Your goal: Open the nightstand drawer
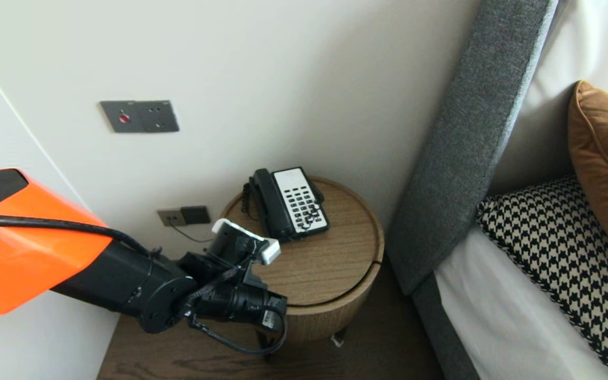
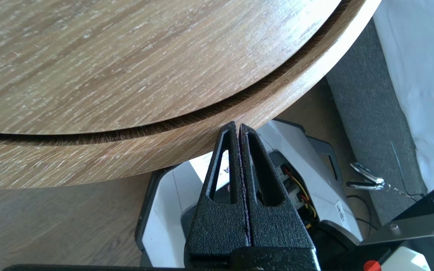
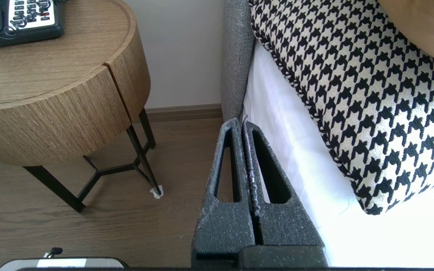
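Round wood-grain bedside table (image 1: 325, 264), grooved rim, black legs; left jaws together, empty, at its edge.

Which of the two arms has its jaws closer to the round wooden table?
The left gripper: its shut jaws sit by the rim of the table, while the right gripper hangs beside the bed.

On head view my left arm (image 1: 124, 279) hides the table's (image 1: 335, 248) near rim, and right wrist view crops the phone (image 3: 21, 26).
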You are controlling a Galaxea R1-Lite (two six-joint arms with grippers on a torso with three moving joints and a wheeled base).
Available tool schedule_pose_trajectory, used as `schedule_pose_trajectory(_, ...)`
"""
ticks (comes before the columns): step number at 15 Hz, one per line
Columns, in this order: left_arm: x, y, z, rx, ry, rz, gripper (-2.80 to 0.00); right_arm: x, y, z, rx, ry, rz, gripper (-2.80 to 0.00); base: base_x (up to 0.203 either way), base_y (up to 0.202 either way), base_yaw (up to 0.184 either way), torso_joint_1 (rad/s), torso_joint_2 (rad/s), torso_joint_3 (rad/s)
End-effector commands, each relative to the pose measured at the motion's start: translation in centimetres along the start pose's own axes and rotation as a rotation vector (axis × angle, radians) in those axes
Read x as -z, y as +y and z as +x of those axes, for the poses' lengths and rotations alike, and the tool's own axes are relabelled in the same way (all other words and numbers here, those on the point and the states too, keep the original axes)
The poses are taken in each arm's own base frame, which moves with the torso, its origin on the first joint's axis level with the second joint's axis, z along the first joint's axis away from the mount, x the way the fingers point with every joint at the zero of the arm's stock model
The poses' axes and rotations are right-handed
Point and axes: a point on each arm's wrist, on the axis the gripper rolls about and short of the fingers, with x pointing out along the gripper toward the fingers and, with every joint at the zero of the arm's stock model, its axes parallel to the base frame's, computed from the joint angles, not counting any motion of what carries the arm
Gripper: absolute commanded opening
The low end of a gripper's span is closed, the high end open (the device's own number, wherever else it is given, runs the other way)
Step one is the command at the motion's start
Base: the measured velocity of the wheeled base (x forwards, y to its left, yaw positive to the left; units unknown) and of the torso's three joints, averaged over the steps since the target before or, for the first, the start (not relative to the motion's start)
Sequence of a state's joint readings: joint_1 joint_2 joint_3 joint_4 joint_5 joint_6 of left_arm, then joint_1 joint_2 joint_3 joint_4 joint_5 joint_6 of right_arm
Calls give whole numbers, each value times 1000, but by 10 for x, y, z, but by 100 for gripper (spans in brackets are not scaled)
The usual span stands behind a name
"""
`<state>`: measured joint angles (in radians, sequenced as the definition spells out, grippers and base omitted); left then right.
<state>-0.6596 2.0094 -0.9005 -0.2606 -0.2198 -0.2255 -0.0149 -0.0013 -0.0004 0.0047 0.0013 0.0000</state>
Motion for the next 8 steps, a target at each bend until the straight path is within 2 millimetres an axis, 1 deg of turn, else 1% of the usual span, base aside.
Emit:
schedule_pose_trajectory(1, -3, 0, 1, 2, -12, 0, -280, 0, 0, 0, -1, 0, 0, -280, 0, 0, 0, 0, 0, 0)
schedule_pose_trajectory(8, -9, -1, 5, 9, -45, 0, -280, 0, 0, 0, 0, 0, 0, -280, 0, 0, 0, 0, 0, 0)
